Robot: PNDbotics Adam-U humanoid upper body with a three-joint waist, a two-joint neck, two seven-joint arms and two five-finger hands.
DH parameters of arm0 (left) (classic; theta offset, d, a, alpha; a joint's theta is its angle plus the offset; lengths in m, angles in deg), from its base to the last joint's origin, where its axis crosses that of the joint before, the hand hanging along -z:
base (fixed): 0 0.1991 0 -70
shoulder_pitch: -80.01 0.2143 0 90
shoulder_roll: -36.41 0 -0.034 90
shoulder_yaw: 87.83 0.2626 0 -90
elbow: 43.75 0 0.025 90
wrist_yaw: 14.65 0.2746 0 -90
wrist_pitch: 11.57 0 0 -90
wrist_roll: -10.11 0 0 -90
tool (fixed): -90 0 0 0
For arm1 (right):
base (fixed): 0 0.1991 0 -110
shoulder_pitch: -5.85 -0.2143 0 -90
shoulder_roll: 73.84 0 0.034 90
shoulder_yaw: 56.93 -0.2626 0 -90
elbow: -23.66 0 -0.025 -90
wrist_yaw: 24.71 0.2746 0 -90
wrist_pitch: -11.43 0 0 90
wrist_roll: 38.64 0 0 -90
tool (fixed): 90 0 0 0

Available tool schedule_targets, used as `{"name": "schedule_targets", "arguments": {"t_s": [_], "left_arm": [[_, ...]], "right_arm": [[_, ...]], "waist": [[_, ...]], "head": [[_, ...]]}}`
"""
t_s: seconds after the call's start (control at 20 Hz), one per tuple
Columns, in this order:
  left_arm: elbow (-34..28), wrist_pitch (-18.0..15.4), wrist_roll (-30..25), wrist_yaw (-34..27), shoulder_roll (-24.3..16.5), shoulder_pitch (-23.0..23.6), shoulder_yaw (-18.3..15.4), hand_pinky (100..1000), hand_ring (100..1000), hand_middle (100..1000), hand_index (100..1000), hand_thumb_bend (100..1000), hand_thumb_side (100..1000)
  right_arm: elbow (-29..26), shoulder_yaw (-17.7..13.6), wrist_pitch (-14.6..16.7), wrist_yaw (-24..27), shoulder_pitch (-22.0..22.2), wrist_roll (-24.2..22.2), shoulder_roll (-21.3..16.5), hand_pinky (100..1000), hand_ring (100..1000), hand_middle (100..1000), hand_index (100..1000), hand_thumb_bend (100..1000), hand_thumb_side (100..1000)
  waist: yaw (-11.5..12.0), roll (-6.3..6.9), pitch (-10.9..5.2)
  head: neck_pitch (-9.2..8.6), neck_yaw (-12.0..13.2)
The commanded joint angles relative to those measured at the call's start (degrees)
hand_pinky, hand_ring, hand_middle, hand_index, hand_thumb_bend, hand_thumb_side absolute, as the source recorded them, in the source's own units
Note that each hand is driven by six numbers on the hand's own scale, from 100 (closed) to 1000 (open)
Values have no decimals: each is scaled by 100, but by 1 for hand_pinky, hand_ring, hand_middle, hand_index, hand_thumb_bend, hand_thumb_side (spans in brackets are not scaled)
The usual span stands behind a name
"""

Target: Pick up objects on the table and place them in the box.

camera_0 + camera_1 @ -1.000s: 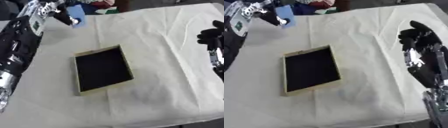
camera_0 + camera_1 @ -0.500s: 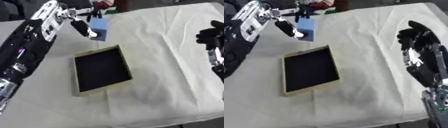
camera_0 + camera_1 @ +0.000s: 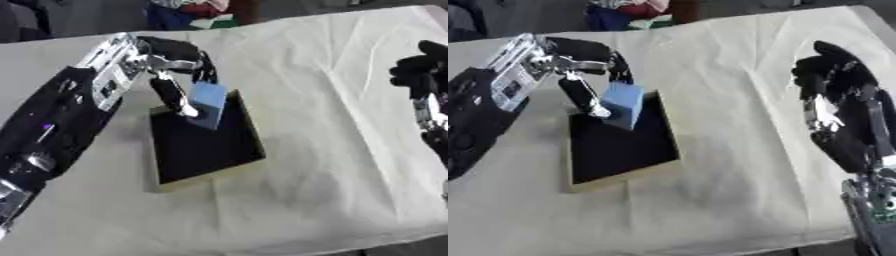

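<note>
Above box [image 3: 206,150] | left hand [image 3: 175,75] pinching blue block [image 3: 209,105] | contact with box unclear

My left hand [image 3: 175,75] is black with silver joints, and the block [image 3: 208,105] between its fingers [image 3: 181,102] is plain light blue. The box [image 3: 203,146] has a black inside and a pale tan rim. A plain cream cloth [image 3: 332,150] covers the tabletop. My right hand [image 3: 842,100] is black.

One blue block [image 3: 209,104], one box [image 3: 203,145], two hands
</note>
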Motion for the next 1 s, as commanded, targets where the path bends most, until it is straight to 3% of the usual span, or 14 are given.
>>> {"name": "schedule_targets", "arguments": {"t_s": [0.05, 0.15, 0.2, 0.3, 0.55, 0.7, 0.9, 1.0], "left_arm": [[-122, -100, -74, -90, -167, -56, 41, 791, 693, 668, 789, 504, 463], [-152, -99, -75, -104, -178, -45, 56, 791, 693, 668, 789, 504, 463], [-199, -83, -80, -83, -220, -54, 65, 908, 859, 873, 951, 753, 556], [-405, -43, -39, 40, -379, -37, 53, 926, 876, 897, 966, 799, 587], [-943, 122, 175, 313, -724, 15, -151, 929, 871, 895, 975, 694, 587], [-1305, 285, 373, 361, -991, 130, -408, 921, 857, 881, 974, 617, 661], [-1301, 583, 678, 568, -1312, 309, -870, 918, 854, 881, 976, 605, 679], [-1273, 738, 791, 655, -1336, 341, -948, 918, 854, 881, 976, 605, 679]], "right_arm": [[-120, -47, -11, 49, -76, 12, -122, 719, 725, 679, 878, 100, 501], [-120, -47, -11, 48, -76, 13, -122, 719, 725, 679, 878, 100, 501], [-120, -53, -14, 47, -72, 18, -125, 713, 724, 678, 877, 100, 501], [-120, -62, -21, 43, -64, 27, -130, 713, 724, 678, 877, 100, 501], [-120, -67, -30, 38, -59, 32, -142, 714, 724, 678, 877, 100, 501], [-120, -83, -33, 34, -44, 45, -147, 714, 724, 678, 876, 100, 501], [-120, -99, -36, 23, -18, 65, -157, 714, 724, 678, 875, 100, 501], [-120, -94, -36, 22, -20, 65, -161, 714, 724, 678, 875, 100, 501]], "waist": [[13, -12, -94], [15, -11, -94], [31, -6, -101], [49, -5, -110], [117, -4, -136], [152, -11, -150], [210, -20, -170], [208, -17, -172]], "head": [[27, -15], [27, -15], [27, -30], [27, -44], [27, -58], [27, -84], [27, -103], [27, -93]]}}
